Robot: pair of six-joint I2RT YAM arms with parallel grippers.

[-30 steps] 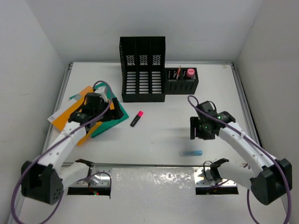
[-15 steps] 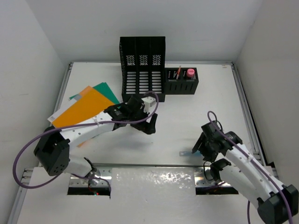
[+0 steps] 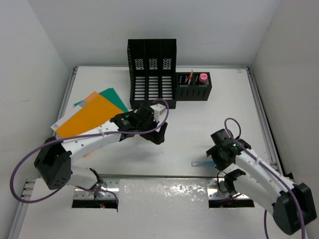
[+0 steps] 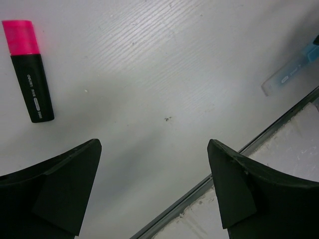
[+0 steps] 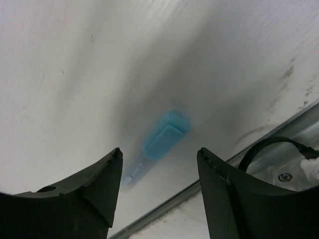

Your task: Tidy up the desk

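Two arms reach over the desk (image 3: 199, 114), which lies flat beneath them, its longer side seeming to run left to right in the top view; metal rails (image 3: 260, 119) edge it; bare white surface fills the middle and right. The left gripper (image 4: 154, 144) hangs with jaws apart, holding nothing, near a pink highlighter (image 4: 31, 69); the right gripper (image 5: 159, 152), jaws apart, straddles a blue marker (image 5: 158, 142) close to the front rail.

Plain white walls (image 3: 164, 25) close in on three sides — matte, evenly lit, softly shadowed.
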